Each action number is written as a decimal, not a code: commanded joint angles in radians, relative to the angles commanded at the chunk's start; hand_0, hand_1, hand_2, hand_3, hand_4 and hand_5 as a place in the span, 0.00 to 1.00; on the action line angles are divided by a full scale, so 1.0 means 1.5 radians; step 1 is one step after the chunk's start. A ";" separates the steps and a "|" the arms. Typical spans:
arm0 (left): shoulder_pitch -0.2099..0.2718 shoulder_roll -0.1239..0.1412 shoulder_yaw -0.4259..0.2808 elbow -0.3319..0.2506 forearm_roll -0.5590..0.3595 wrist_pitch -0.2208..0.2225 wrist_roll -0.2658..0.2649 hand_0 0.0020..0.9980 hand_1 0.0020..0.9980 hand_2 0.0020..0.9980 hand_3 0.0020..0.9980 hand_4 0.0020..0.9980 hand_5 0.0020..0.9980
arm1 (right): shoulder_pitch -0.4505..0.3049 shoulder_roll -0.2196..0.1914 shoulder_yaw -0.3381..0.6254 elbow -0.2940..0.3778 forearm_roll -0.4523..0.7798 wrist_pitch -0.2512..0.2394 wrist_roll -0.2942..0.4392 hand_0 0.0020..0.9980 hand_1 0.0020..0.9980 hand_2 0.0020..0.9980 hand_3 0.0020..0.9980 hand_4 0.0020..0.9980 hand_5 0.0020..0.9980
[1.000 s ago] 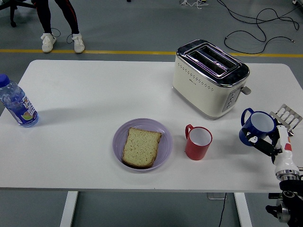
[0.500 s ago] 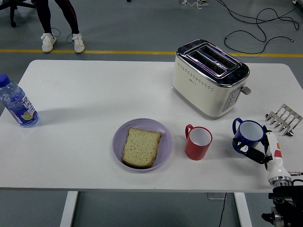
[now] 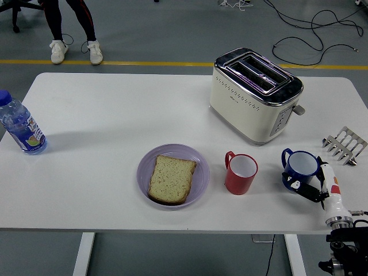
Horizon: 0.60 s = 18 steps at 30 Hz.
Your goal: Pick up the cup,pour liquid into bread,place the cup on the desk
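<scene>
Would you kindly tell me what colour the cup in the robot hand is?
The cup is dark blue outside and white inside, seen in the head view.

Right robot hand (image 3: 315, 187) grips the blue cup (image 3: 299, 167) beside a red cup (image 3: 240, 173).

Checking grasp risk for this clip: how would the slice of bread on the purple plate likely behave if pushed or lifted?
The slice of bread looks soft and porous, so it would probably flex or dent. Lying flat, it should not roll or tip. On the smooth purple plate, a push would likely slide it.
</scene>
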 joint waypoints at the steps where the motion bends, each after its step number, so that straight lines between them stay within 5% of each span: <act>1: 0.000 0.000 0.000 0.000 0.000 0.000 0.000 0.66 0.71 0.73 0.64 0.39 0.93 | 0.000 0.000 0.000 -0.001 0.000 0.000 -0.001 0.53 0.45 0.55 0.56 0.56 0.04; 14: 0.005 0.000 0.008 0.000 -0.006 0.000 0.000 0.66 0.71 0.73 0.63 0.39 0.93 | -0.002 0.000 -0.001 -0.010 -0.028 0.008 -0.017 0.56 0.46 0.56 0.56 0.60 0.04; 15: 0.005 -0.001 0.008 0.000 -0.005 0.000 0.000 0.66 0.71 0.73 0.63 0.39 0.93 | -0.002 0.000 0.000 -0.010 -0.033 0.009 -0.020 0.58 0.50 0.59 0.65 0.86 0.18; 18: 0.005 -0.001 0.010 0.000 -0.006 0.000 0.000 0.66 0.71 0.73 0.63 0.39 0.93 | -0.003 -0.001 0.002 -0.009 -0.050 0.007 -0.028 0.58 0.50 0.59 0.65 0.86 0.18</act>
